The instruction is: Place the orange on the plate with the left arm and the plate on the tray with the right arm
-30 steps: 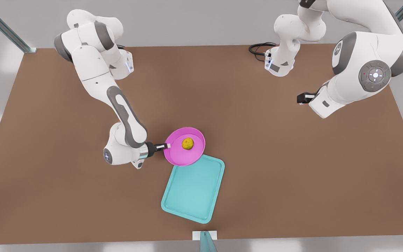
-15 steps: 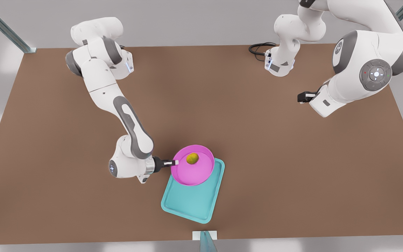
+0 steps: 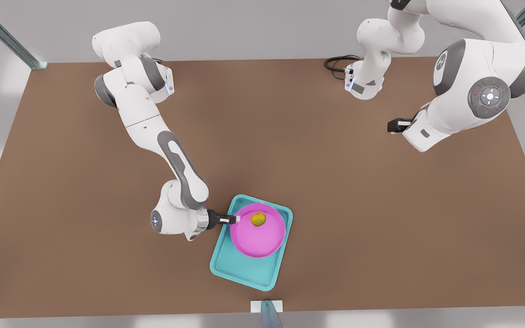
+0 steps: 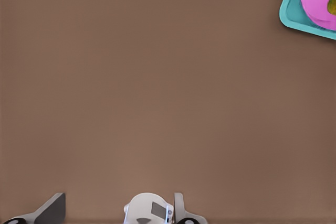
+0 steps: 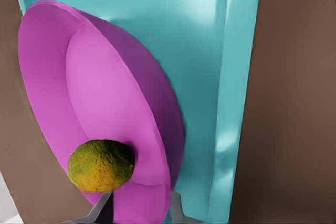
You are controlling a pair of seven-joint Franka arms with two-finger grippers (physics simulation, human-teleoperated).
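The right hand (image 3: pixel 234 219) grips the rim of the pink plate (image 3: pixel 258 237), held over the teal tray (image 3: pixel 239 269) near the bench's (image 3: pixel 335 182) front edge. The orange (image 3: pixel 258 219) sits on the plate, close to that hand. The plate should go down level and slowly so the orange doesn't roll off. The left hand (image 3: pixel 392 126) waits near the bench's far corner, fingers apart.

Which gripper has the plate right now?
The right gripper, clamped on the plate rim over the tray; the left gripper waits far off.

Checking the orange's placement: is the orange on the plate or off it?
On it: the orange sits inside the plate, near the rim gripped by the right gripper.
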